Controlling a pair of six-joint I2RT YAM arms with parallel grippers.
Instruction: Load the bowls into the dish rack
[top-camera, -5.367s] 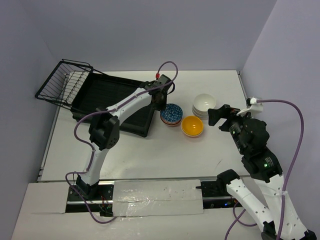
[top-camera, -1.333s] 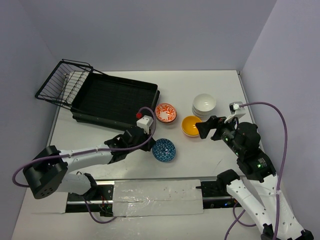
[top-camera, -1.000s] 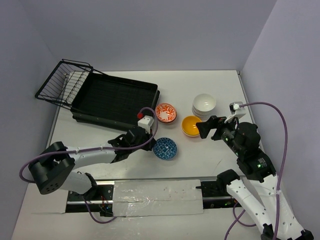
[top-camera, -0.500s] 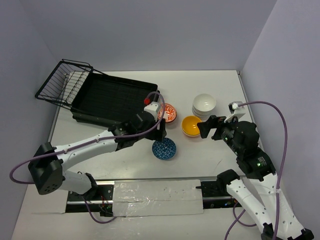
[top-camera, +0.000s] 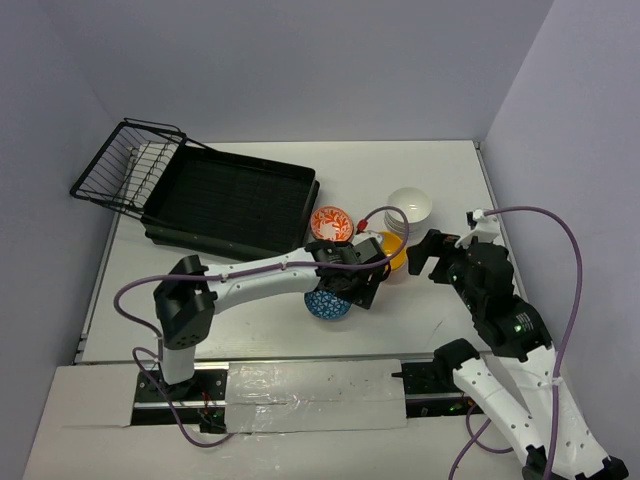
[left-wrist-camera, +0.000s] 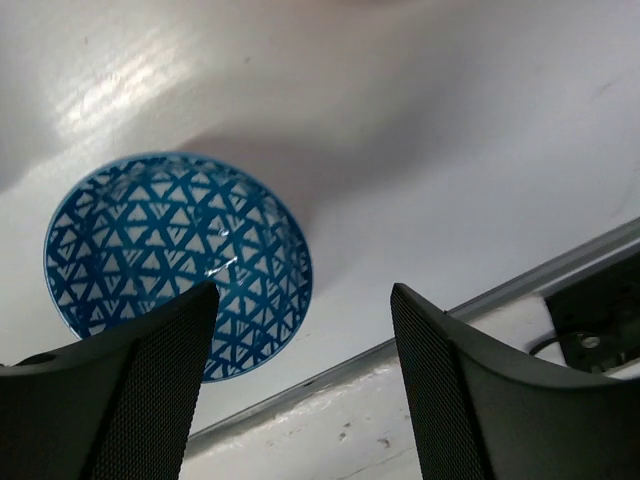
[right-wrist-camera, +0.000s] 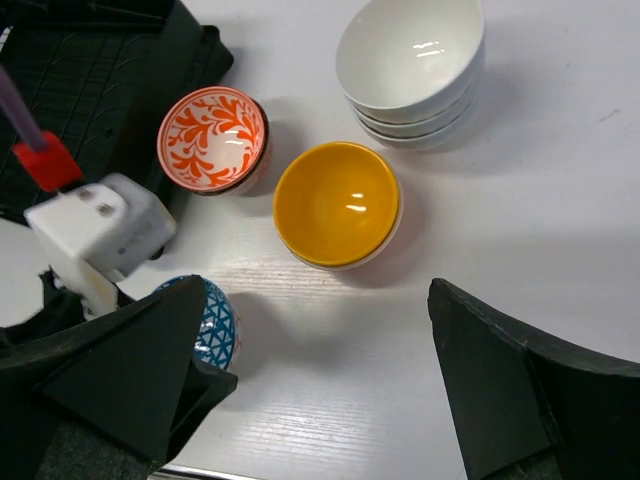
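Six bowls are visible, none of them in the dish rack (top-camera: 230, 200), which lies black and ribbed at the far left of the table (top-camera: 300, 150) with its wire basket (top-camera: 130, 168) at the outer end. The blue bowl (left-wrist-camera: 175, 262) sits on the table near the front edge. Its triangle-patterned inside faces the left wrist camera, so you can judge it mouth-up. The left gripper (left-wrist-camera: 300, 300) hangs just above it with its jaws spread and nothing between them; the bowl lies off to one side of the gap. The right gripper (right-wrist-camera: 318, 295) is also spread wide and empty, above bare table near the yellow bowl (right-wrist-camera: 338, 205). Beyond that are the orange-patterned bowl (right-wrist-camera: 212, 138), just beside the rack's corner, and three white bowls (right-wrist-camera: 410, 60) nested in a stack. All of them look glazed: hard, stiff and glossy, with highlights on every inner wall. Expect them to be slippery, breakable and moderately heavy for their size. The blue bowl is mouth-up, so take it by the rim, one finger inside and one outside. On the other bowls, pinch the thin lip the same way. Lift the white stack one bowl at a time.
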